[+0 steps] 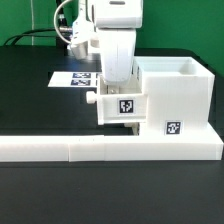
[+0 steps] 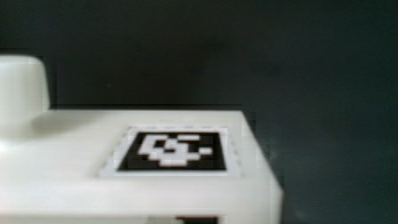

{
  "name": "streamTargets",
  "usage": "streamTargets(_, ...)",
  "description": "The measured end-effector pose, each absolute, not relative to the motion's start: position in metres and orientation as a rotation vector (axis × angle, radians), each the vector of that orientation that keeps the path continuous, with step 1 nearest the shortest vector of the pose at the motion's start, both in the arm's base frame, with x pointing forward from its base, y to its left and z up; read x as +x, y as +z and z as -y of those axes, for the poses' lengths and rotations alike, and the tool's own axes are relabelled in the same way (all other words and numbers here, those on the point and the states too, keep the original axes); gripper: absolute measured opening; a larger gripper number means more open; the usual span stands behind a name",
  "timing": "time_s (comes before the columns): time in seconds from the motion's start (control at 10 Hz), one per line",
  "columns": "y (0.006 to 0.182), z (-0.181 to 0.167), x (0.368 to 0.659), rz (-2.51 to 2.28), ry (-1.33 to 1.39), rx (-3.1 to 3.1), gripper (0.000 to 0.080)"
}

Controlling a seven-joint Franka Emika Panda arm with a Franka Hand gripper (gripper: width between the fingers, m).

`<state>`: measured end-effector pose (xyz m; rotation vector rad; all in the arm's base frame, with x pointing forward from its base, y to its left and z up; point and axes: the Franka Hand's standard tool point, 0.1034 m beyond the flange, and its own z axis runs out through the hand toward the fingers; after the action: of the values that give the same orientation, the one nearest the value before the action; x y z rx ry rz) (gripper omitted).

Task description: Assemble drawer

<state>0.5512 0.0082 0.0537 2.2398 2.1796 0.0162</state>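
Black table all round; your end effector sits right over the small tray, which is part-way into the housing. Can't tell if it's gripping

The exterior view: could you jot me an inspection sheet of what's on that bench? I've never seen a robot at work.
Surface: black table.
Job's things: white housing against the low white wall; a knobbed tray at its side on the exterior view's left, tag facing the camera.
Clutter: nothing seen; only the marker board behind.
Grippers: gripper down over the tray; fingertips not visible, so grip cannot be told.
Cables: dark cables behind the arm.
Surroundings: pale backdrop; nothing else seen.
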Motion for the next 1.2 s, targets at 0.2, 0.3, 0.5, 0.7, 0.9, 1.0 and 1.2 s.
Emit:
streamTargets(0.2, 0.054, -0.007, 0.551, -2.163, 0.018, 2.257, 0.0042)
streamTargets(0.3, 0.054, -0.007, 0.551, -2.163, 0.018, 2.257, 0.0043)
streamTargets(0.5, 0.056, -0.004, 0.552, -2.16, 0.006, 2.264, 0.0251)
streamTargets(0.7, 0.06, -0.005, 0.556, -2.162, 0.001, 2.261, 0.0434)
streamTargets(0.9, 0.07, -0.004, 0.559, -2.161, -0.02, 2.261, 0.0572)
streamTargets(1.0, 0.079, 0.0, 0.558, -2.162, -0.041, 2.258, 0.0632)
streamTargets(1.2, 0.098, 0.017, 0.558, -2.187, -0.07, 2.219, 0.0646)
